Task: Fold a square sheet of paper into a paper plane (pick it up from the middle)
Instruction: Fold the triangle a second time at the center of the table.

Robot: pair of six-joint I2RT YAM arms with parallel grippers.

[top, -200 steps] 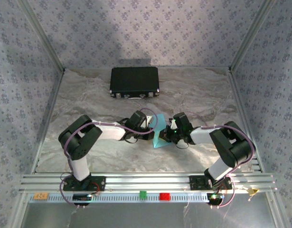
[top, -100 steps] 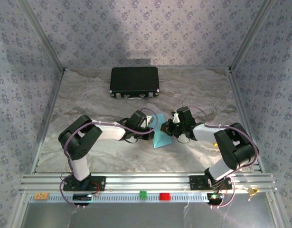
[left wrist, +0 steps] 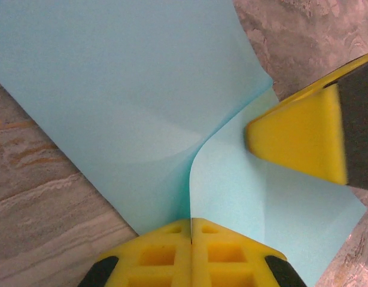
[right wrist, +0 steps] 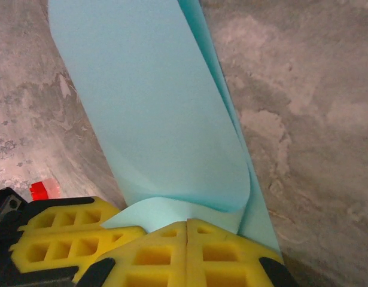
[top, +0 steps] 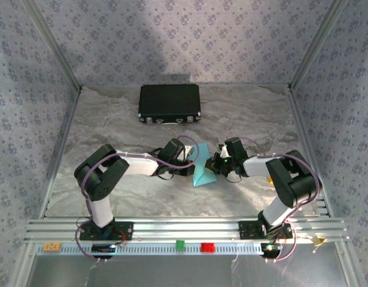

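I am pinching the square sheet of paper [top: 201,177] at mid-table, left tool clamped tight on it, right tool shut and just pressing on top: left gripper [left wrist: 191,222] at its 9 o'clock side, right gripper [right wrist: 187,224] at 3 o'clock. A flap is curling over, probably mid-fold. Next I am needing a flat press. The black case [top: 169,103] is sitting at 12 o'clock.

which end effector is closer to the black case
Left. The left end effector is in line with the right end of the black case; the right end effector is out past that end, farther off.
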